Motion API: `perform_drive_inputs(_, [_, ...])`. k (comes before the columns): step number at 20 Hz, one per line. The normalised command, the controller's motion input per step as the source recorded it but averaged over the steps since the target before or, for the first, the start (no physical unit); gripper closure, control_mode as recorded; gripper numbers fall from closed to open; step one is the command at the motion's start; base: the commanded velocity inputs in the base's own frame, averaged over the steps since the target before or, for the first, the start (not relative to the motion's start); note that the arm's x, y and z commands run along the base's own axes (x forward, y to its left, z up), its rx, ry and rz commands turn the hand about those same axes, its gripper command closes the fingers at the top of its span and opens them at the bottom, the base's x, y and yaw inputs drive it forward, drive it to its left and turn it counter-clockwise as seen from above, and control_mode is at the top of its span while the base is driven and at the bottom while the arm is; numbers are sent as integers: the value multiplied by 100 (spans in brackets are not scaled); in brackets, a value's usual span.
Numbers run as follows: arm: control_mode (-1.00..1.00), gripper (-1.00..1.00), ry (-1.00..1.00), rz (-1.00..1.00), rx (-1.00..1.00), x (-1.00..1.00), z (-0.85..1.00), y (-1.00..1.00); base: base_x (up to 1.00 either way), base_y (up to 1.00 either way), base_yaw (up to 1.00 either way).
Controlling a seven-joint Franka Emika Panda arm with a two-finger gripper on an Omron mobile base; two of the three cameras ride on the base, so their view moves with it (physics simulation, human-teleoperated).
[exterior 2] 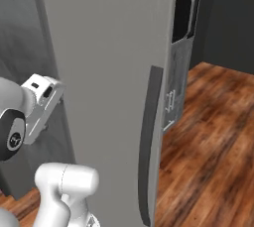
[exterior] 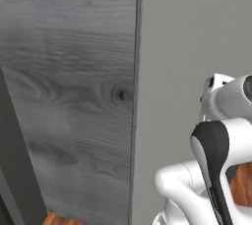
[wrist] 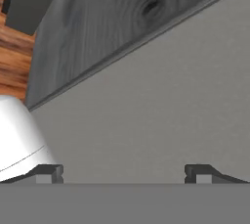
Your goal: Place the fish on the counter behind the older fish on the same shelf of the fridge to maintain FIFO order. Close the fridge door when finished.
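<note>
While the fridge door (exterior 2: 109,72) stands as a tall grey brushed-metal panel with its long axis upright, its broad flat face is turned toward the robot and takes up much of the right base view and the right half of the left base view. Along the door's right edge in the right base view runs its long curved dark handle (exterior 2: 149,141), also upright, reaching from about mid-height of the door down toward the wooden floor (exterior 2: 213,137). To the left of the door, meeting it at a thin dark vertical seam, is a dark grey wood-grain panel (exterior: 69,96) with a knot in it near the seam; in the hand view the same seam runs on a slant, with the wood-grain panel above the door and the plain grey door face below it. Beyond the door's right edge in the right base view stands a grey appliance column (exterior 2: 181,47) with a dark window and a silver bar handle, and the brown plank floor spreads out to the door's right.

The gripper (wrist: 124,173) is spread wide, its two dark fingertips (wrist: 49,173) far apart at the bottom of the hand view, with nothing between them. It points straight at the plain grey face of the fridge door, well back from it and just to the door-side of the seam; the tips do not touch the door.
</note>
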Motion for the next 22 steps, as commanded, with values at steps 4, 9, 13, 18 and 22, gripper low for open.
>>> perform_drive_inputs(4, [-100,-100,-2,-5,4,3,0,-26,27,-10,-9])
perform_drive_inputs(9, [-100,-100,0,2,13,63,0,-64,0,0,0])
perform_drive_inputs(13, [-100,-100,-1,19,18,100,0,-53,0,0,0])
perform_drive_inputs(18, [-100,-100,-17,34,20,95,-5,-7,0,0,0])
perform_drive_inputs(22, [-100,-100,-18,38,16,92,-17,0,0,0,0])
